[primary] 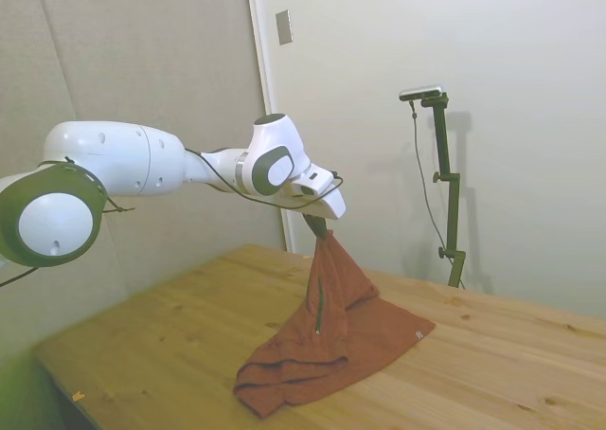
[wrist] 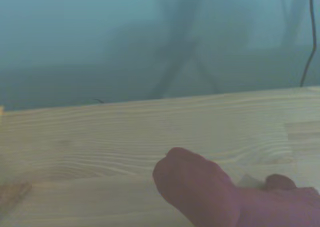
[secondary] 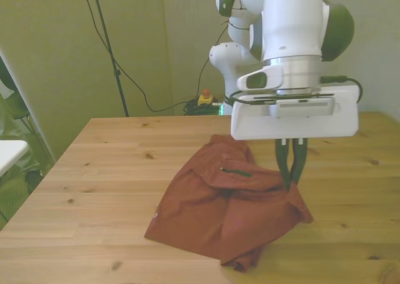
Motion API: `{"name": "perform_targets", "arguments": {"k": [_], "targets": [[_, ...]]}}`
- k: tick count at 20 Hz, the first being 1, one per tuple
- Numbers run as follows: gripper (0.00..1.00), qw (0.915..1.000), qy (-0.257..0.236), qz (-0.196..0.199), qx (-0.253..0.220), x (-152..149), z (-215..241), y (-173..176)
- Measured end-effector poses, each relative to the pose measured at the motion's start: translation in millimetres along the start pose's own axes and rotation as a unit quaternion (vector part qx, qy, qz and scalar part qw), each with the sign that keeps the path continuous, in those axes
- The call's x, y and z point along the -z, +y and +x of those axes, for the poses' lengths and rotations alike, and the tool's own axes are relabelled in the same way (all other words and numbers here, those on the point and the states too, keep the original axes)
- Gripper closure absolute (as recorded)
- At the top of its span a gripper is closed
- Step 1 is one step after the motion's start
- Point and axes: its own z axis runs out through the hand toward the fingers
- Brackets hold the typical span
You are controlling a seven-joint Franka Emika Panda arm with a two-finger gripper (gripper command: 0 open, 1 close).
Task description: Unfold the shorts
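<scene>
Gripper point(secondary: 291, 179) pinched closed on a corner of the shorts point(secondary: 228, 212), lifting that edge clear of the counter point(secondary: 106, 165). Fabric hangs in a tent below the gripper in the side view; the rest is bunched on the counter, trailing toward 7 o'clock. Dark zipper point(secondary: 235, 171) faces up. Small white tag point(primary: 416, 334) at the 4 o'clock hem.

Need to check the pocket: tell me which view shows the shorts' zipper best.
The front view: the zipper lies unobstructed on the shorts. The side view shows the zipper as a thin vertical line; the wrist view shows only blurred fabric.
</scene>
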Motion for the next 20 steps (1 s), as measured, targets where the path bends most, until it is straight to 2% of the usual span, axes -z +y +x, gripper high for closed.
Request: {"name": "perform_targets", "arguments": {"k": [6, 13, 20], "targets": [[1.00, 0.9998, 0.015, 0.009, -0.006, 3, -19, -41], [1.00, 0.9999, 0.013, -0.008, 0.007, -42, -41, -66], [1.00, 0.9983, 0.012, -0.031, 0.047, -83, -80, -74]]}}
